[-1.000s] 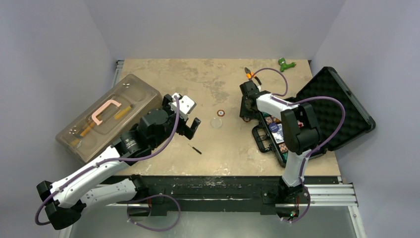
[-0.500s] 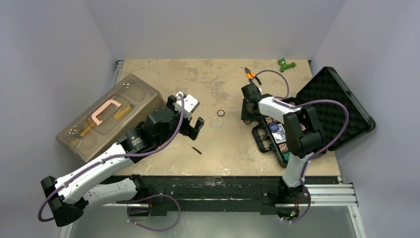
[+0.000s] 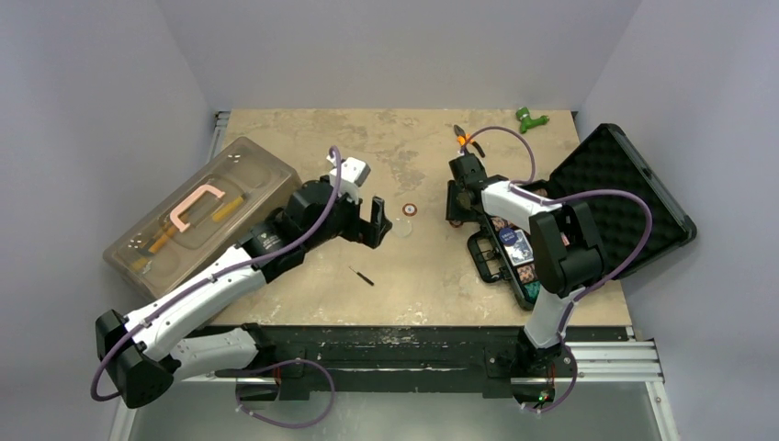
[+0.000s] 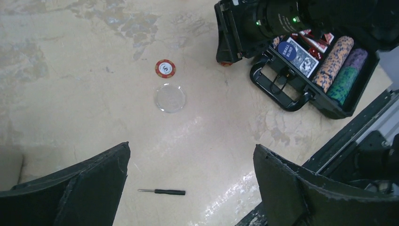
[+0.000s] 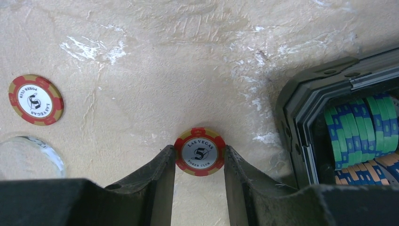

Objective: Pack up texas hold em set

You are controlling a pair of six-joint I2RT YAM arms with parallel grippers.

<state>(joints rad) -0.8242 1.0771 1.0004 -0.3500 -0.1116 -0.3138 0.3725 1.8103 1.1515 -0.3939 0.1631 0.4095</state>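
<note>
The black case [image 3: 514,262] lies open at the right end of the tabletop [image 3: 303,138]. Its egg-crate foam lid [image 3: 615,193] is laid back to the right, and its tray holds rows of striped chips [image 4: 335,61] on edge, with a blue round button [image 4: 285,49] next to them. Just off the case's far left corner a red chip [image 5: 200,149] sits face up. The right claw [image 5: 199,157] is closed in on this chip, one finger touching each side of its rim. Further left of the case a second red chip [image 3: 410,209] lies face up on the bare tabletop. A clear round disc [image 3: 401,227] lies just beside it on the near side, and the two are not touching. Left again of the case, beyond that pair, the left claw [image 4: 191,147] hovers above the tabletop with its jaws spread as wide as they go and nothing between them. A small black screwdriver [image 3: 362,276] lies below it, towards the near edge. Well left of the case, at the tabletop's left edge, sits a translucent brown toolbox [image 3: 248,170] with a pink handle [image 3: 196,207]. Beyond the case, near the far edge, lie orange-handled pliers [image 3: 462,138] and a small green object [image 3: 530,118].
</note>
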